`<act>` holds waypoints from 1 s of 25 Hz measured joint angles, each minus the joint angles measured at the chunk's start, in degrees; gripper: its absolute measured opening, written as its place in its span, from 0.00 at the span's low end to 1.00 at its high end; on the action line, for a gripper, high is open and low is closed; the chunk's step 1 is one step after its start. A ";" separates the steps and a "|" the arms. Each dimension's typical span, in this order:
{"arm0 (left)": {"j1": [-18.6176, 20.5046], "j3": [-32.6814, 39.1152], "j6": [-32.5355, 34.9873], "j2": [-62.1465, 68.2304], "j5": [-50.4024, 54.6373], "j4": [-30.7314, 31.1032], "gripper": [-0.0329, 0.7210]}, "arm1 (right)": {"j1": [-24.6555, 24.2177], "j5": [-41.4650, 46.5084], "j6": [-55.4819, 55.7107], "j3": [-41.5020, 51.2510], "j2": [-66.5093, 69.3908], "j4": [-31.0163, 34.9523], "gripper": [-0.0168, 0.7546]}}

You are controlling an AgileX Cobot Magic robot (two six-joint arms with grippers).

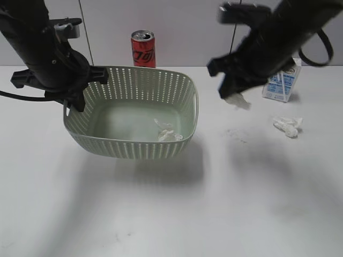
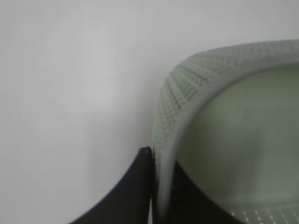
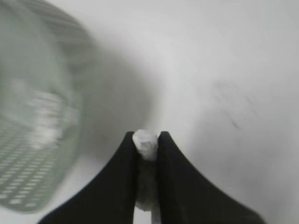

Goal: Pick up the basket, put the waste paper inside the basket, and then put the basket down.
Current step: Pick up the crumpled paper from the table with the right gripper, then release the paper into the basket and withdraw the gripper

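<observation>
Above the white table (image 1: 171, 214), the basket (image 1: 134, 144) is held tilted and clear of the surface by the left gripper (image 1: 75, 93), clamped on its rim wall. One waste paper wad (image 1: 169, 134) lies inside; another (image 1: 288, 126) rests near the carton (image 1: 281, 83). A third wad (image 3: 145, 144) is pinched by the right gripper (image 3: 147, 154). Tissue is judged light, soft, easily crushed; the slotted plastic is judged stiff yet light, best held at the rim.

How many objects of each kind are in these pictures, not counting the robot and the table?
Baskets: 1, the green basket, held up by the left gripper
Paper wads: 3, one in the basket, one in the right gripper, one on the table
Red cans: 1
Milk cartons: 1
Total: 6
</observation>
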 joint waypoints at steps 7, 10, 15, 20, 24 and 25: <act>0.00 0.00 0.00 0.00 -0.08 0.00 0.04 | 10.94 -7.27 -17.12 -13.37 0.65 7.88 0.12; 0.00 0.00 0.00 0.00 -0.01 0.00 0.04 | 11.51 -8.19 -17.75 -14.28 3.30 9.74 0.19; 0.00 0.00 0.00 0.00 0.04 0.00 0.04 | 11.52 -8.02 -17.80 -14.28 6.28 12.55 0.77; 0.00 0.00 0.00 0.00 0.06 0.00 0.04 | 10.59 -5.20 -14.95 -15.45 5.63 6.42 0.81; 0.00 0.00 0.00 0.00 -0.25 0.00 0.04 | 4.09 3.72 -11.20 -16.17 4.39 0.27 0.80; 0.00 0.00 0.00 0.00 -0.55 0.00 0.04 | 1.32 5.92 -10.34 -16.17 4.37 -0.76 0.79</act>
